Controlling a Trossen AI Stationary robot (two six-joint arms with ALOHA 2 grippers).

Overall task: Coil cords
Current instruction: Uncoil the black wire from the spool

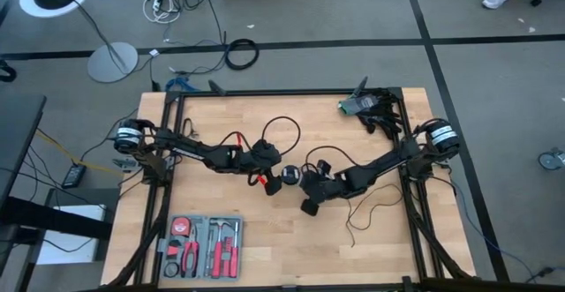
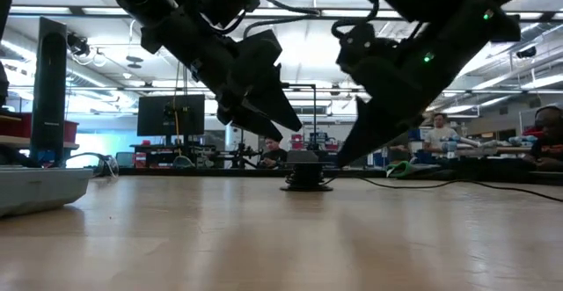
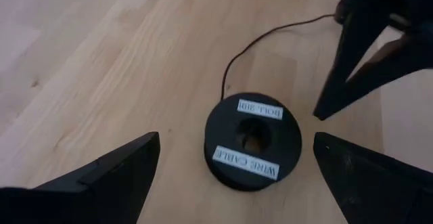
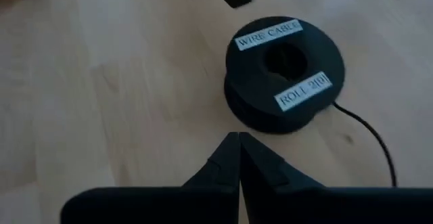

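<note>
Right wrist view: right gripper [image 4: 238,137] pressed together, empty, spool [image 4: 284,72] just ahead with thin wire [image 4: 369,132] trailing; left gripper [image 3: 237,163] spread above spool; wire looks light, floppy, best pinched near spool.

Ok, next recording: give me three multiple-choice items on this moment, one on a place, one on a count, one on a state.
1. Where does the black spool lie?
A. in the tool tray
B. on the bare wooden table, between both grippers
C. on the floor

2. How many white labels does the spool show?
A. two
B. none
C. four

3. How are the right gripper's fingers?
A. wide apart
B. clamping the spool
C. shut on nothing

Key: 1 B, the high view shows it mid-table; 2 A, both wrist views show two; 3 C, its fingertips meet short of the spool.
</note>
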